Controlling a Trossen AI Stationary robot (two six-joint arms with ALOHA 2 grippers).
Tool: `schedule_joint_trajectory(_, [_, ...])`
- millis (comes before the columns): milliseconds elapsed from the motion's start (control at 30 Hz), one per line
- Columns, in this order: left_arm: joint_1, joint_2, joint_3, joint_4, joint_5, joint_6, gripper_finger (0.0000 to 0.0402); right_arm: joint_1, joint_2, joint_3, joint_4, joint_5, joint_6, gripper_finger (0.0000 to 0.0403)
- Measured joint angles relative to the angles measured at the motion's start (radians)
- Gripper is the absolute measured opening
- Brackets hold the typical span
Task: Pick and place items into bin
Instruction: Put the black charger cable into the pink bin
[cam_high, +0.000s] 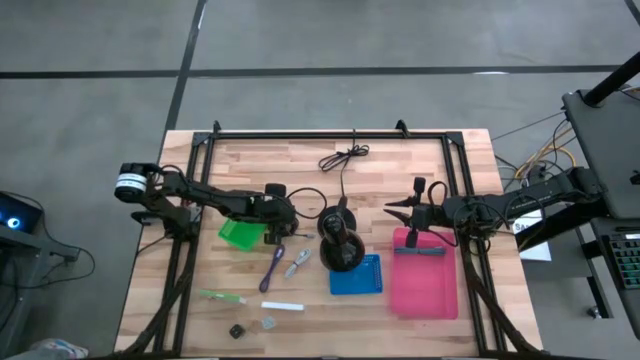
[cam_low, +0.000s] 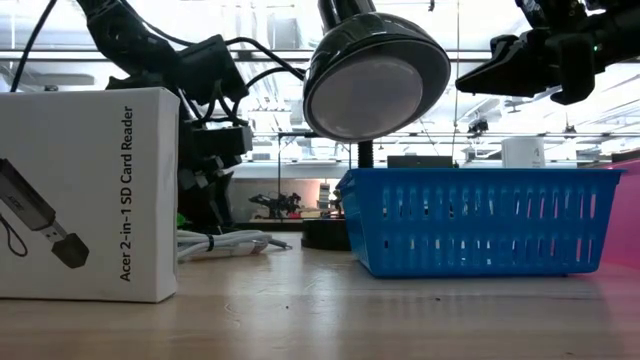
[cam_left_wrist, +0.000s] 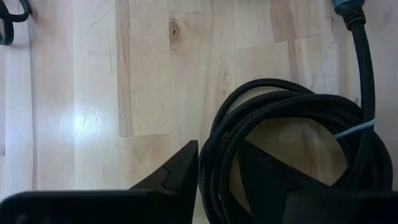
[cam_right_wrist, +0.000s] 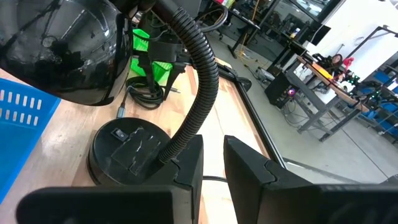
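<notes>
Centre-left of the high view: left claw (cam_high: 277, 222), jaws parted w/ one finger (cam_left_wrist: 177, 177) inside the loops of the black cable coil (cam_left_wrist: 292, 134), straddling a strand, prob. lined up to pinch it; no grip evident yet. Coil lies flat on table (cam_high: 300, 150), beside green box (cam_high: 238, 234). Blue bin (cam_high: 357, 274) lower centre. Right claw (cam_high: 408, 212) centre-right, part open, empty, waiting near lamp (cam_high: 340, 240).
</notes>
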Motion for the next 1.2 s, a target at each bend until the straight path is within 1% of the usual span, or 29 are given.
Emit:
schedule_joint_trajectory(800, [0.000,0.000,0.000,0.000,0.000,0.001,0.0026,0.000,0.000,0.000,0.000,0.000,0.000,0.0053])
schedule_joint_trajectory(933, [0.000,0.000,0.000,0.000,-0.002,0.024,0.0016,0.000,0.000,0.000,0.000,0.000,0.000,0.0053])
schedule_joint_trajectory(1200, [0.000,0.000,0.000,0.000,-0.067,0.026,0.0012,0.000,0.000,0.000,0.000,0.000,0.000,0.0053])
